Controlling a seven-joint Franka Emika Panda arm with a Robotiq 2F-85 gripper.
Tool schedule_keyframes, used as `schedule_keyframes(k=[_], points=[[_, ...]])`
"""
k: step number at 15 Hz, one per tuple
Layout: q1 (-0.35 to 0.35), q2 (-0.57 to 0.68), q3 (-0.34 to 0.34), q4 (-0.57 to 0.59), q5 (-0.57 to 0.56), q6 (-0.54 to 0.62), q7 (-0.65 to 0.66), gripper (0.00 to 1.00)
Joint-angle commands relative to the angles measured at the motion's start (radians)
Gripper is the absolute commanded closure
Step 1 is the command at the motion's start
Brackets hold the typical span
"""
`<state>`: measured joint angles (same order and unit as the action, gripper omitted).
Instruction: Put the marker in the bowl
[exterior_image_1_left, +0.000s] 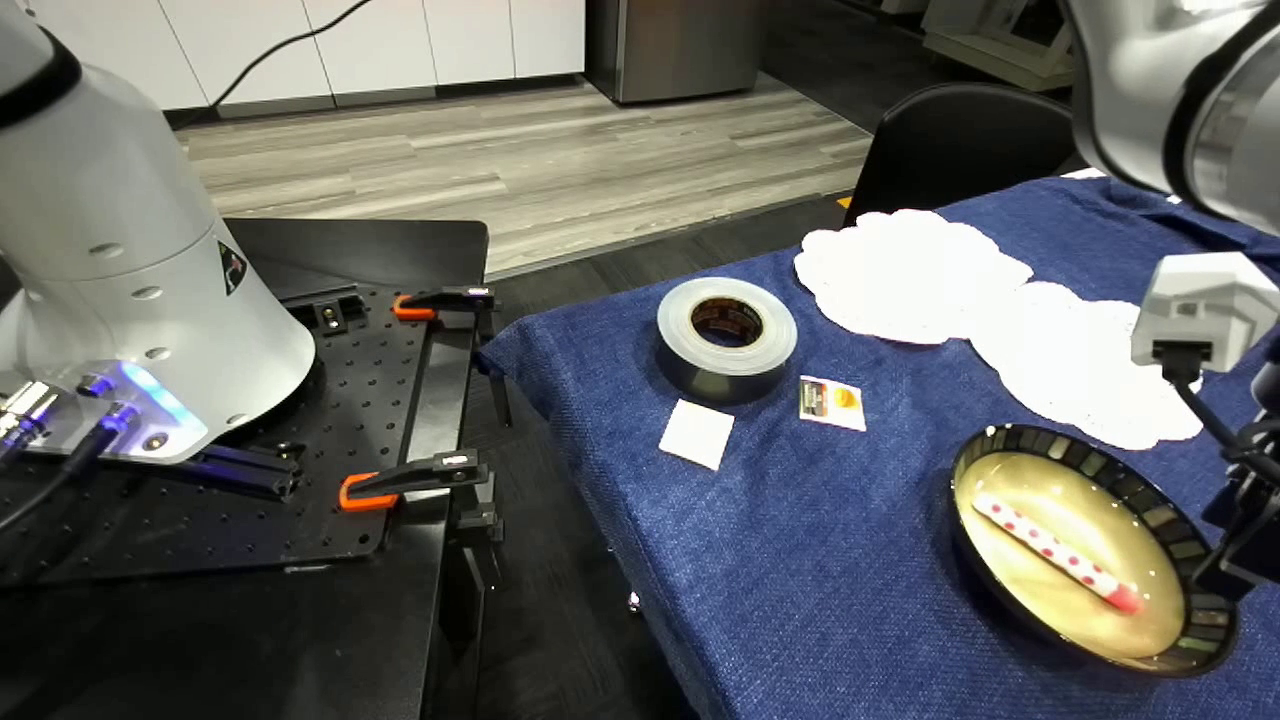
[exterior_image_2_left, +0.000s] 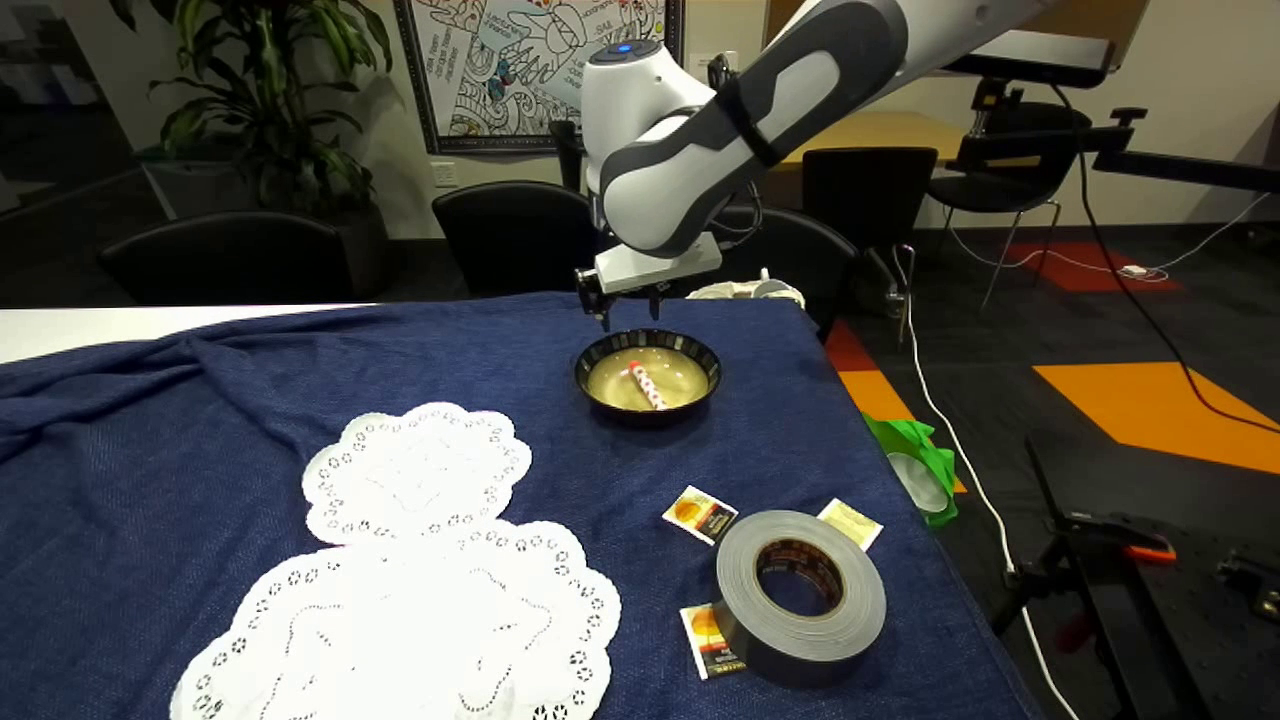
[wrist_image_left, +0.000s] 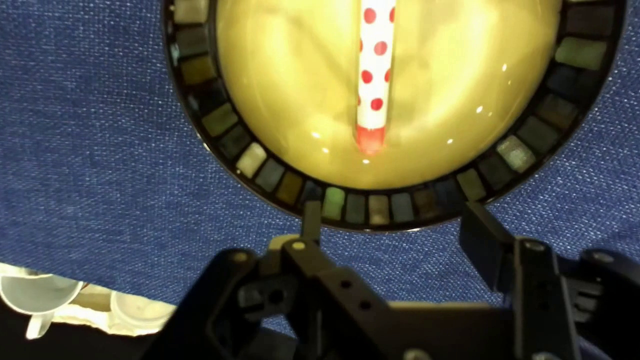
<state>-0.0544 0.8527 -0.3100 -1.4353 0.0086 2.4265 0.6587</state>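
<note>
The bowl (exterior_image_1_left: 1088, 474) is wide and shallow, with a cream-yellow inside and a dark tiled rim. It stands on the blue cloth and also shows in an exterior view (exterior_image_2_left: 650, 415) and the wrist view (wrist_image_left: 378, 209). The marker (exterior_image_1_left: 1050, 548) is a slim white stick with red dots and a reddish-pink end. It lies inside the bowl, as an exterior view (exterior_image_2_left: 647, 385) and the wrist view (wrist_image_left: 375, 75) also show. My gripper (wrist_image_left: 390, 212) is open, with nothing between its fingers. In an exterior view the gripper (exterior_image_2_left: 630, 314) hangs just above the bowl's rim, apart from the marker.
A grey tape roll (exterior_image_1_left: 684, 325) stands on the cloth with small printed packets (exterior_image_1_left: 832, 402) beside it. White lace doilies (exterior_image_2_left: 415, 470) lie flat nearby. Cups (wrist_image_left: 40, 295) are beyond the cloth's edge. Black chairs (exterior_image_2_left: 515, 235) stand along the table.
</note>
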Motion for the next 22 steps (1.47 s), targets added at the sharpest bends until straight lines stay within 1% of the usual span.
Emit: schedule_keyframes(k=[1,4,6,9,13,17,18,19,22], points=[[0.010,-0.065,0.000,-0.052,-0.016,0.012,-0.008,0.00],[0.021,-0.132,0.001,-0.121,-0.020,0.047,-0.021,0.00],[0.037,-0.196,-0.005,-0.192,-0.030,0.062,-0.018,0.00],[0.060,-0.313,-0.016,-0.327,-0.055,0.089,-0.004,0.00],[0.078,-0.471,-0.028,-0.511,-0.116,0.174,0.014,0.00],[0.072,-0.588,-0.023,-0.632,-0.170,0.214,0.012,0.00],[0.044,-0.500,-0.002,-0.531,-0.142,0.180,-0.004,0.00],[0.042,-0.518,0.000,-0.549,-0.146,0.182,-0.003,0.00],[0.042,-0.507,-0.001,-0.543,-0.145,0.182,-0.004,0.00]])
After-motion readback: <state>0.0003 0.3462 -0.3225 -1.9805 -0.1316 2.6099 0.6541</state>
